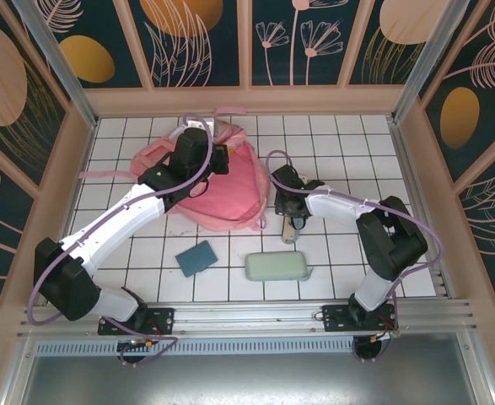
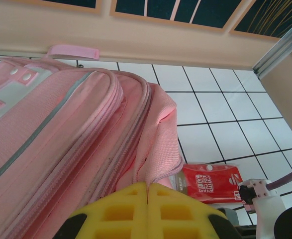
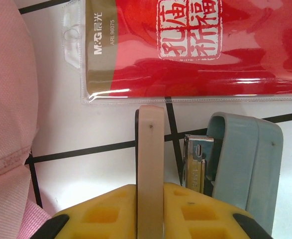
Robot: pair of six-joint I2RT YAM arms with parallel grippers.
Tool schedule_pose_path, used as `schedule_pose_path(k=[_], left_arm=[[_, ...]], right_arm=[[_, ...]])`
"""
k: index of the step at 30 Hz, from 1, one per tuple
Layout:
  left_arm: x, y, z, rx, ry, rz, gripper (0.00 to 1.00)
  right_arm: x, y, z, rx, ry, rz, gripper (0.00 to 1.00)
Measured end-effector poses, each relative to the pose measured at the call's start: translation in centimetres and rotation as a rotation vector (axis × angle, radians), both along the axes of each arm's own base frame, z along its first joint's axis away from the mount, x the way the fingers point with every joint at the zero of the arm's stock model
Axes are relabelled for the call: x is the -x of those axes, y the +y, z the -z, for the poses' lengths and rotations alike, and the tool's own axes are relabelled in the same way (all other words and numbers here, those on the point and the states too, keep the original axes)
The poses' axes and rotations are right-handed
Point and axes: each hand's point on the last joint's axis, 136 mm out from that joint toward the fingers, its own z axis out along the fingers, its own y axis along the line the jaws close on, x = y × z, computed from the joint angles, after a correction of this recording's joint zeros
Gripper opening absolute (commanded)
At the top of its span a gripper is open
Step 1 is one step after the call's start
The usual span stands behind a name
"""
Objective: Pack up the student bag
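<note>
**White-tiled table, pink-walled stall: contents**

White-tiled table (image 1: 348,152), floral panels behind.
Student bag (image 1: 222,190): pink, lying left of centre, left arm over it.
Left claw (image 2: 147,196): clenched, pads together at the bag's hem; whether fabric is pinched, cannot tell.
Right claw (image 3: 149,191): around a beige bar (image 3: 150,144), just right of the bag.
Pale green case (image 1: 277,267): near edge, centre.
Teal pad (image 1: 196,257): left of the case, apart.
Red packet (image 3: 200,45): flat, beyond the bar.
Grey-blue stapler (image 3: 245,164): just beside the bar.
</note>
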Motion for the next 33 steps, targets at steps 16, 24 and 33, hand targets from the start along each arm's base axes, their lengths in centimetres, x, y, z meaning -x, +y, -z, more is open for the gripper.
schedule_pose_path(k=[16,24,33], left_arm=[[0.0,0.0,0.0,0.0,0.0,-0.001,0.0],[0.2,0.2,-0.1,0.003,-0.004,-0.001,0.0],[0.2,0.3,-0.3,0.018,-0.015,-0.003,0.0]], right_arm=[[0.6,0.2,-6.8,-0.05,-0.133,-0.013,0.0],[-0.5,5.4,-12.4,-0.275,-0.204,-0.069,0.0],[-4.1,11.5,-14.4,-0.552,-0.211,-0.034,0.0]])
